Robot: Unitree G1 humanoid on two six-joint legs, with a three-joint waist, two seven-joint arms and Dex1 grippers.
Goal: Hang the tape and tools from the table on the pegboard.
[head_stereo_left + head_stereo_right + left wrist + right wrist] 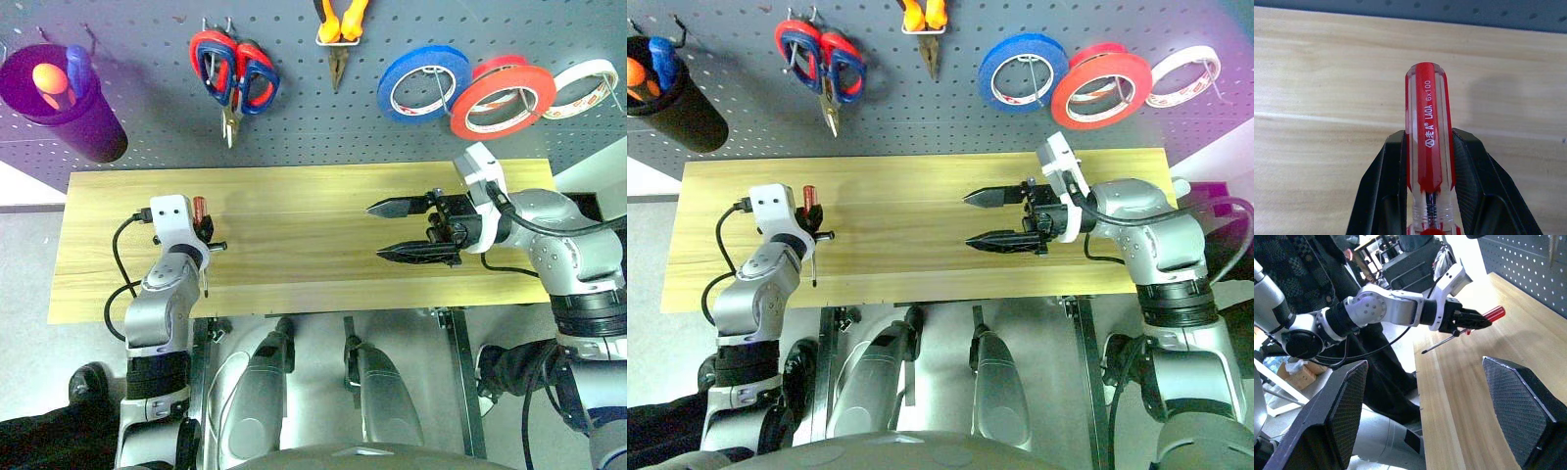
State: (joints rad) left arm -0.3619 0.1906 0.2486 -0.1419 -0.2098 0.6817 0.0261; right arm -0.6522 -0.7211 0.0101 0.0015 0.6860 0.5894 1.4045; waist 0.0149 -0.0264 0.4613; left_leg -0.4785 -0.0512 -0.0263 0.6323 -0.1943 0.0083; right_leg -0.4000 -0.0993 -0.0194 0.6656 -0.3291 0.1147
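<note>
Above the left end of the table (323, 235), in the head view, the left gripper (203, 231) is clamped on the red-handled screwdriver (200, 210); the red handle points toward the pegboard (294, 108) and the thin metal shaft points back toward the table's near edge. From the table's centre this gripper lies at about 9 o'clock. The right gripper (400, 230) is at about 3 o'clock, over the right half of the table, with its two black fingers wide apart and nothing between them. On the pegboard hang the red-handled scissors (233, 73) at about 11 o'clock, the yellow-orange pliers (339, 29) at 12 o'clock, and then, toward 1 and 2 o'clock, the blue roll (423, 82), the orange-red tape (502, 96) and the white roll (586, 86). A purple cup (67, 106) is at about 10 o'clock.

In the left wrist view, the two fingers (1383, 196) press the screwdriver's handle from both sides, above the wood.

In the right wrist view, the right gripper's own pads (1337, 416) stand far apart. Between them, farther off, the left gripper holds the screwdriver above the table, near the pegboard. A person in dark clothes (1312, 269) stands behind.
</note>
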